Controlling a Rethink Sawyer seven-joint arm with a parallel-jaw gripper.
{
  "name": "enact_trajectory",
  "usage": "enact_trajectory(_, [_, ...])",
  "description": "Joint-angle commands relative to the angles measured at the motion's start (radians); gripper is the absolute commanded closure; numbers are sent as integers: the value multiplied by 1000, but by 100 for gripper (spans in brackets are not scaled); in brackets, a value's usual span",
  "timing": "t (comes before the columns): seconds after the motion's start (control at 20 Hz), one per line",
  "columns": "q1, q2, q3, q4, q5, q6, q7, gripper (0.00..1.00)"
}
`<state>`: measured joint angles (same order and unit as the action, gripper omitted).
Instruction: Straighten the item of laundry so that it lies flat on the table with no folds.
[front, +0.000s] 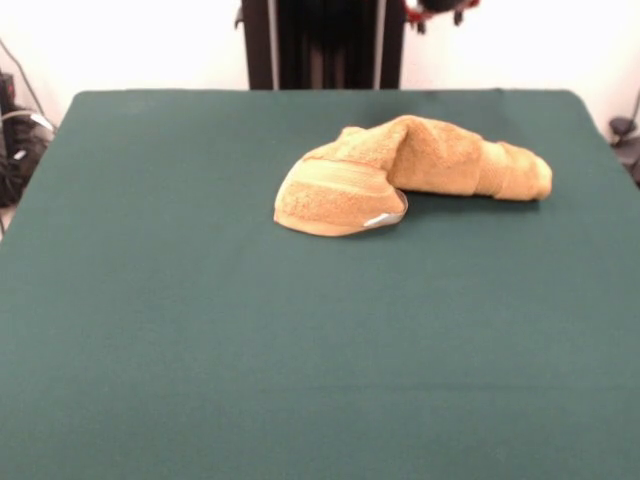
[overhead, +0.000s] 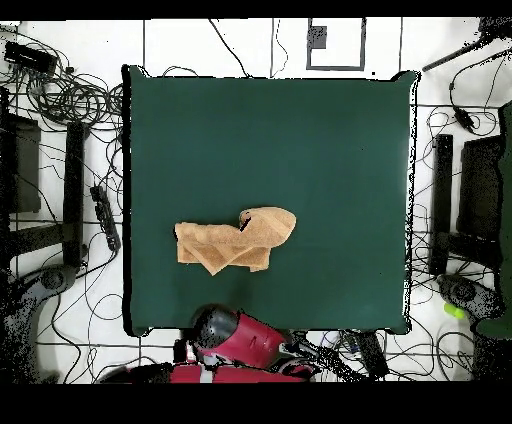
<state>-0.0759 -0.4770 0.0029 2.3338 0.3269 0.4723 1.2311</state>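
While the golden-orange terry-cloth towel lies bunched at the dark green cloth-covered table's one o'clock, the drawn-back gripper is open.

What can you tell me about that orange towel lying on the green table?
The towel is a small golden-orange piece of terry cloth, bunched and folded over itself, not flat. In the front view one end forms a rounded flap with paler woven bands and a small white label at its edge; the other end is rolled into a lumpy tube. From overhead it sits on the robot's half of the table. Only the green cloth touches it; nothing holds it.
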Motion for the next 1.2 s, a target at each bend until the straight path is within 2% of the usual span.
enact_trajectory(0.05, [72,-2,12,-139,60,98,326,0])
enact_trajectory(0.3, [96,206,24,-301,113,-25,316,0])
enact_trajectory(0.55, [129,335,4,-459,137,14,318,0])
enact_trajectory(0.75, [155,396,-16,-553,175,69,365,0])
enact_trajectory(0.95, [192,410,-49,-626,191,176,439,0])
enact_trajectory(1.2, [197,428,-55,-687,187,236,494,0])
